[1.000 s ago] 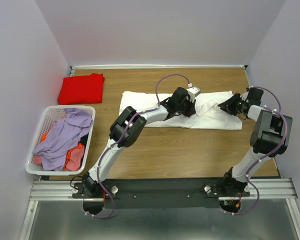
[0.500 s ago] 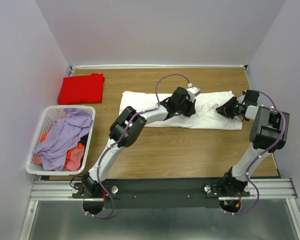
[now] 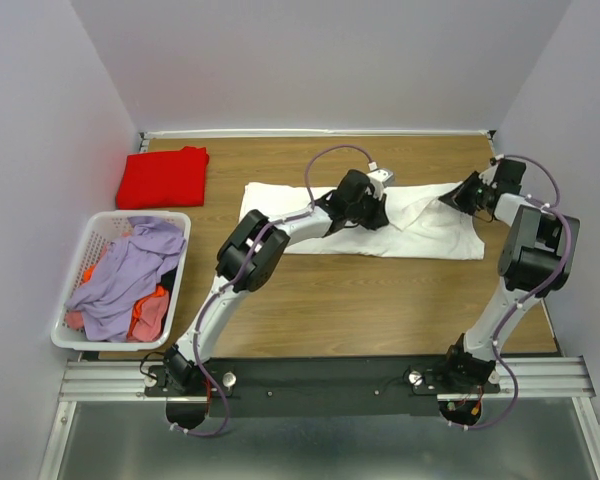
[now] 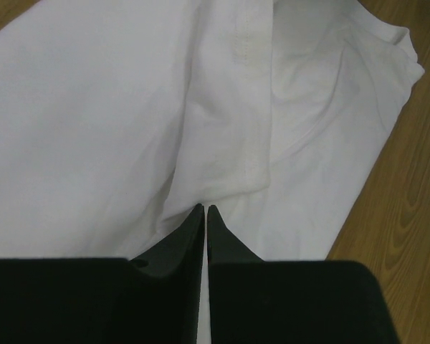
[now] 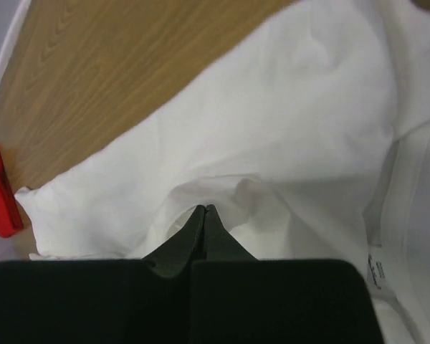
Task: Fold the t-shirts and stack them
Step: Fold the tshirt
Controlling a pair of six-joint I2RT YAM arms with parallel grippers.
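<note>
A large white t-shirt (image 3: 300, 215) lies spread across the middle of the wooden table (image 3: 380, 300). My left gripper (image 3: 368, 214) sits over its middle. In the left wrist view its jaws (image 4: 205, 208) are shut on a raised fold of the white t-shirt (image 4: 93, 107). My right gripper (image 3: 450, 200) is just inside the shirt's far right edge. In the right wrist view it (image 5: 204, 208) is shut, with the white t-shirt (image 5: 287, 107) puckered round its tips. A red t-shirt (image 3: 163, 177) lies folded at the back left corner.
A white slatted laundry basket (image 3: 65, 338) stands at the left edge, holding purple and orange clothes (image 3: 130, 270). Walls close in the table on the left, back and right. A sliver of the red t-shirt (image 5: 0, 190) shows at the left of the right wrist view.
My right gripper has shut on cloth inside the shirt's right edge and moved back toward the far right corner, drawing cloth with it. My left gripper has shifted slightly back and left.
</note>
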